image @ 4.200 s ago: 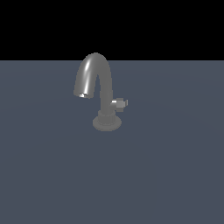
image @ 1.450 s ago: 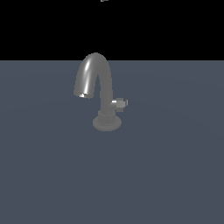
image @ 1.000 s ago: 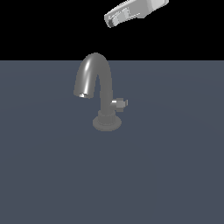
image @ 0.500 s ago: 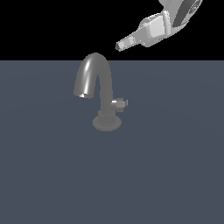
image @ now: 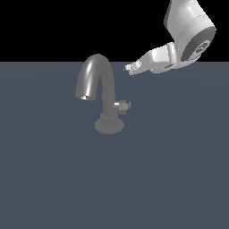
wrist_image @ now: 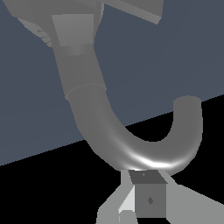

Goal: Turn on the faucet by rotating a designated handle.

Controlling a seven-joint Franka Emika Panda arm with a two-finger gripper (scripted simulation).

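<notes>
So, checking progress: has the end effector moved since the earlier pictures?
Yes: the end effector has come down from above toward the dull grey metal gooseneck faucet.

White arm, claw (image: 129, 69) angled downward

You have the dull grey metal gooseneck faucet (image: 99, 89) standing on the flat slate-blue surface (image: 112, 188), its small silver stubby handle (image: 121, 106) sticking out toward the exterior view's right. The white robot arm's gripper (image: 129, 69) hangs above that handle, just right of the spout's arch and apart from it.

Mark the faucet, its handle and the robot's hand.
faucet (image: 106, 96): exterior view, upright stem.
handle (image: 121, 106): exterior view, silver knob's side.
hand (image: 129, 69): exterior view, between its fingertips.
</notes>
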